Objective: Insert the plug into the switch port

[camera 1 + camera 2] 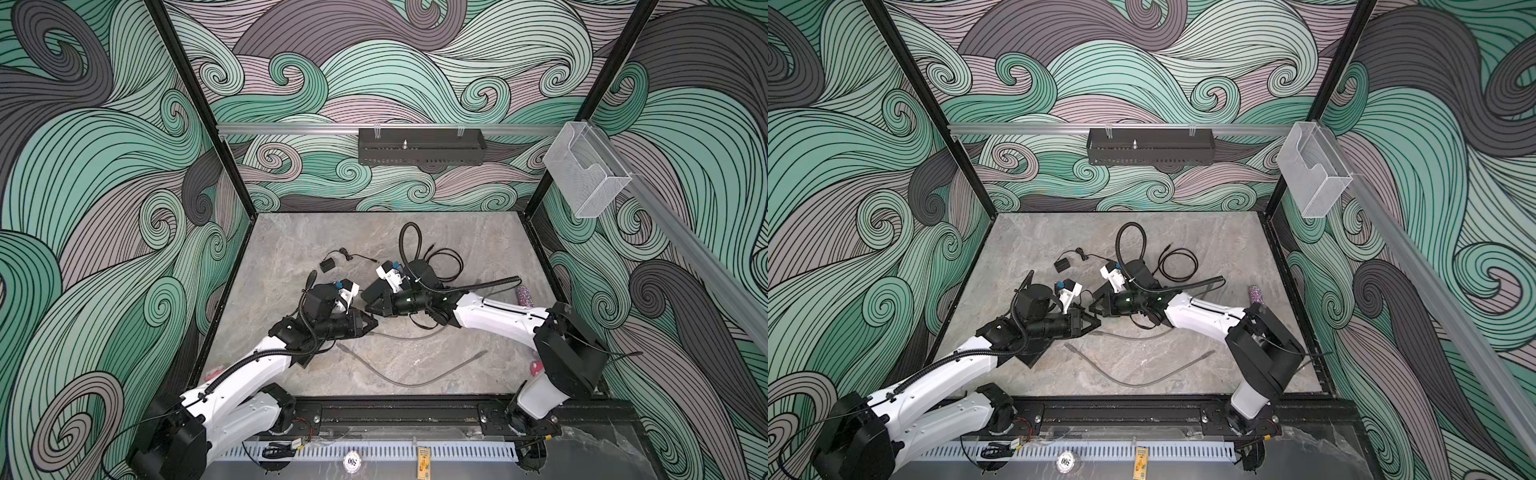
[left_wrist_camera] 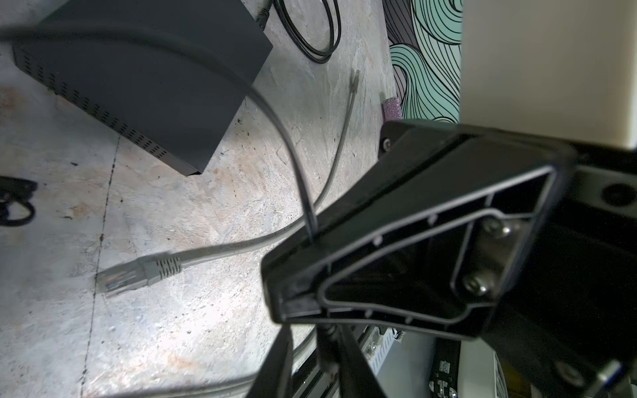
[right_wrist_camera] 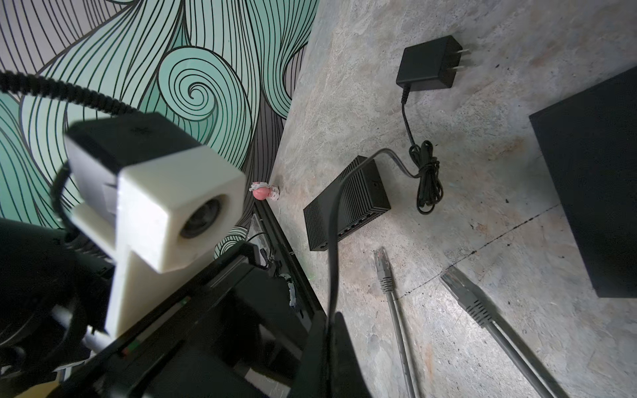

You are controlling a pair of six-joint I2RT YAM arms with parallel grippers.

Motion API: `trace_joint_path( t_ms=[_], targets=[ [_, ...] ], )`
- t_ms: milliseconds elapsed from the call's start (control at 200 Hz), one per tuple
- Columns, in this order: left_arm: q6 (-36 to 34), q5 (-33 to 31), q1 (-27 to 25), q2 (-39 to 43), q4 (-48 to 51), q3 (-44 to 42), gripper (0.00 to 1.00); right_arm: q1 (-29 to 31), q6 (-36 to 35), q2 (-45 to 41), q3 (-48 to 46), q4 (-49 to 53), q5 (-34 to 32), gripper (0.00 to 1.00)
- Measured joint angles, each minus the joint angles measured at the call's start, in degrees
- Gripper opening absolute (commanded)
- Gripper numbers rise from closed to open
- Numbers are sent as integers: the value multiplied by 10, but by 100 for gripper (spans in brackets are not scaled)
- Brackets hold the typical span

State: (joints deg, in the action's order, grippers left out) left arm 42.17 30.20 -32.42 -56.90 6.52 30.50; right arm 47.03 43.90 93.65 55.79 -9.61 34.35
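The switch (image 3: 344, 203), a narrow black ribbed brick, lies flat with its port row (image 3: 355, 227) on one long side; my left arm covers it in both top views. Above the table's middle my right gripper (image 3: 329, 320) (image 1: 368, 306) is shut on the thin black cable (image 3: 332, 241) of the power adapter (image 3: 427, 65). The plug is mostly hidden; a dark stub (image 2: 331, 336) shows below the right fingertips. My left gripper (image 2: 310, 344) (image 1: 372, 323) meets it tip to tip. Its jaws are narrow around the stub, with a sliver of gap on one side.
A wide dark-grey box (image 2: 138, 75) sits behind the grippers. Two grey network cables (image 1: 411, 380) (image 1: 407, 336) lie across the front, plugs (image 3: 384, 268) (image 3: 465, 293) loose. A black coiled cable (image 1: 1177, 266) is at the back, a glittery cylinder (image 1: 524, 296) on the right, a pink object (image 3: 262, 192) at the left wall.
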Motion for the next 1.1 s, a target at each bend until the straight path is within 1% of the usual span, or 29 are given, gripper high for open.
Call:
trace_joint_path(
  t_ms=[50, 145, 295, 400, 435, 490, 520, 545, 580, 665, 726, 836, 926, 991, 1101],
  targets=[
    [0, 0, -2, 0, -2, 0, 19, 0, 0, 0, -2, -1, -1, 0],
    [2, 1, -4, 0, -3, 0, 13, 1, 1, 0, -3, -1, -1, 0],
    [4, 0, -4, -3, -2, 0, 9, 1, 1, 0, -4, -4, -1, 0],
    [3, -1, -4, -4, 0, 0, 3, 1, 1, 0, -5, -4, -2, 0],
    [1, -1, -4, -4, 3, 0, 3, 1, 1, -1, -6, -3, -3, 8],
    [-10, -2, -4, -4, 19, 6, 1, 1, -2, -1, -6, 0, -4, 24],
    [-21, -5, -5, -5, 37, 15, 0, 1, -7, -2, -6, 4, -7, 31],
    [-32, -9, -5, -7, 58, 27, 0, 1, -9, -5, -7, 9, -10, 35],
    [-46, -17, -7, -11, 87, 49, 0, 2, -17, -9, -7, 16, -13, 38],
    [-90, -36, -9, -31, 166, 119, 0, 0, -41, -34, -9, 38, -24, 42],
    [-129, -46, -13, -52, 227, 179, 0, -5, -67, -69, -11, 55, -37, 42],
    [-210, -77, -14, -101, 330, 293, 0, -17, -130, -157, -32, 96, -66, 41],
    [-268, -102, -13, -141, 396, 364, 0, -23, -181, -221, -58, 137, -89, 39],
    [-302, -106, -13, -166, 429, 390, 0, -23, -215, -262, -77, 164, -103, 38],
    [-346, -86, -16, -198, 468, 395, 0, -22, -264, -328, -112, 197, -123, 37]
  ],
)
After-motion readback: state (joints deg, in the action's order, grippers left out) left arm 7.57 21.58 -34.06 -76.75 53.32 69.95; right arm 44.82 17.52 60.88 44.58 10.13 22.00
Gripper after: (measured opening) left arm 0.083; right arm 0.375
